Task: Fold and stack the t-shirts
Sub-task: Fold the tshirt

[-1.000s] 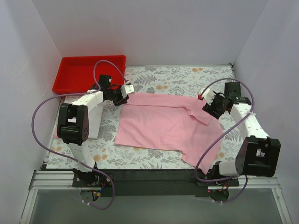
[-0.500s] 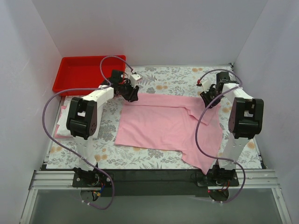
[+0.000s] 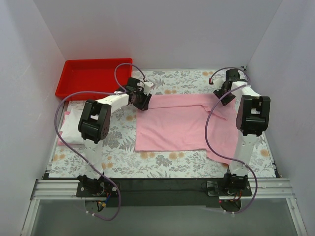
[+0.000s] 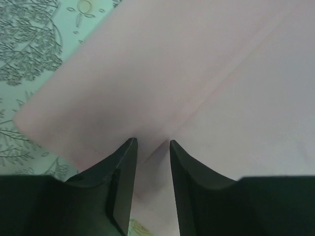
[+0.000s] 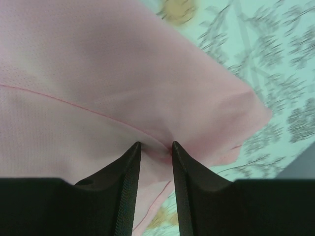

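At your far left the red tray [image 3: 93,76] sits in the back corner. In front of it a pale folded cloth [image 3: 68,129] lies partly hidden behind the left arm. Your left gripper [image 4: 151,142] is partly open at the back left corner of the pink t-shirt [image 3: 182,123], which lies spread across the middle of the floral tablecloth [image 3: 167,160]. At the shirt's back right corner, your right gripper [image 5: 155,145] pinches a bunched fold of the same cloth.
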